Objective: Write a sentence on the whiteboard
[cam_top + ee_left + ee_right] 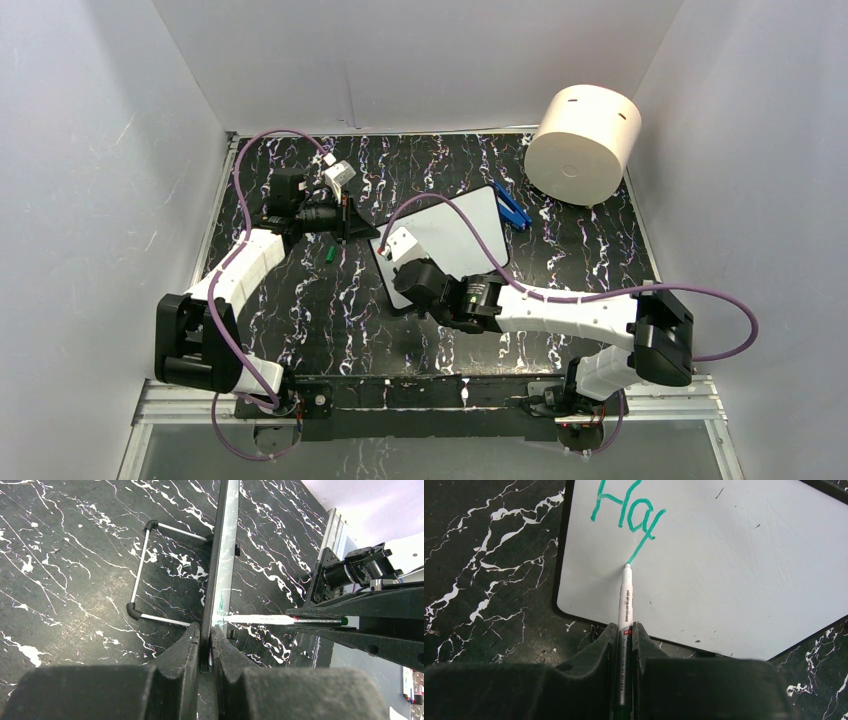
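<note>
**Marker tip down on the board, both grippers clamped tight**

The right gripper [625, 630] has its black jaws squeezed on a slim white marker [626, 597]. The barrel sticks straight out between the fingers, with tiny print along its side. Its green tip touches the whiteboard [734, 570] right at the bottom of a long slanted tail stroke.

The left gripper [206, 632] is pinched on the thin edge of that same board, one chunky finger on each face.

The lettering [629, 510] is teal-green and a bit wobbly. It reads "Ha" plus the start of a third letter, and it sits in the board's upper-left corner in the right wrist view. The board is flat, glossy white with a few dark specks, a thin black frame and rounded corners.

Behind the board, a bent metal wire stand [142, 570] with black elbows rests on the table [489, 555], which is black with white marble veins. Beyond the board's far right corner sits a big cream cylinder [583, 143], smooth and matte.
</note>
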`<state>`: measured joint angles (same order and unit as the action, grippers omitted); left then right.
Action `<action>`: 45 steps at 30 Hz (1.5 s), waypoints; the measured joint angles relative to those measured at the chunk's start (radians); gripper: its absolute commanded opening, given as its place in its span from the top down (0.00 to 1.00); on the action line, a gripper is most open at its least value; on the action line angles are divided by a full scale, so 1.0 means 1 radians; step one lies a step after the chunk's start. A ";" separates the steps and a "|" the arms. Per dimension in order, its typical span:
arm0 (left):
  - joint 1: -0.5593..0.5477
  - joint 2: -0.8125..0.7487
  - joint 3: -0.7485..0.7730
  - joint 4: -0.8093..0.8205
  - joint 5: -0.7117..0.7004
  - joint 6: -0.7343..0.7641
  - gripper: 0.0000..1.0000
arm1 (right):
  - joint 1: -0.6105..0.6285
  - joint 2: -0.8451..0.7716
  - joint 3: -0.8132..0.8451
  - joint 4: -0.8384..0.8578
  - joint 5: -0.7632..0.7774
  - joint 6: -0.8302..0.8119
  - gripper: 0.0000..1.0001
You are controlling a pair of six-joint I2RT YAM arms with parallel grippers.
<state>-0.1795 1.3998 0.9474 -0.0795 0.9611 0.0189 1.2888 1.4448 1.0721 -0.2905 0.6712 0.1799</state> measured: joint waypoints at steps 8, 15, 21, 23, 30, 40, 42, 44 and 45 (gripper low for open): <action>0.000 0.000 0.000 0.000 0.003 0.000 1.00 | -0.006 -0.064 -0.028 0.035 0.017 -0.031 1.00; 0.000 0.000 0.000 0.000 0.003 0.000 1.00 | -0.007 -0.101 -0.039 0.128 0.057 -0.083 1.00; 0.000 0.000 0.000 -0.001 0.004 0.000 1.00 | -0.012 -0.080 -0.039 0.166 0.067 -0.109 1.00; 0.000 0.000 0.000 -0.001 0.003 0.000 1.00 | -0.013 -0.070 -0.039 0.171 0.067 -0.112 1.00; 0.000 0.000 0.000 -0.001 0.004 0.000 1.00 | -0.014 -0.046 -0.039 0.186 0.067 -0.130 1.00; 0.000 0.000 0.000 0.000 0.001 0.000 1.00 | -0.024 -0.036 -0.036 0.193 0.071 -0.140 1.00; 0.000 0.000 0.000 0.000 0.001 0.001 1.00 | -0.024 -0.035 -0.036 0.193 0.070 -0.140 1.00; 0.000 0.000 0.000 0.000 0.000 0.001 1.00 | -0.025 -0.035 -0.036 0.194 0.070 -0.141 1.00; 0.000 0.000 0.000 0.000 0.000 0.001 1.00 | -0.025 -0.035 -0.036 0.195 0.070 -0.142 1.00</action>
<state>-0.1795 1.3998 0.9474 -0.0799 0.9615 0.0196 1.2640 1.4094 1.0363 -0.0959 0.7410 0.0376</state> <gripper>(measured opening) 0.083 0.207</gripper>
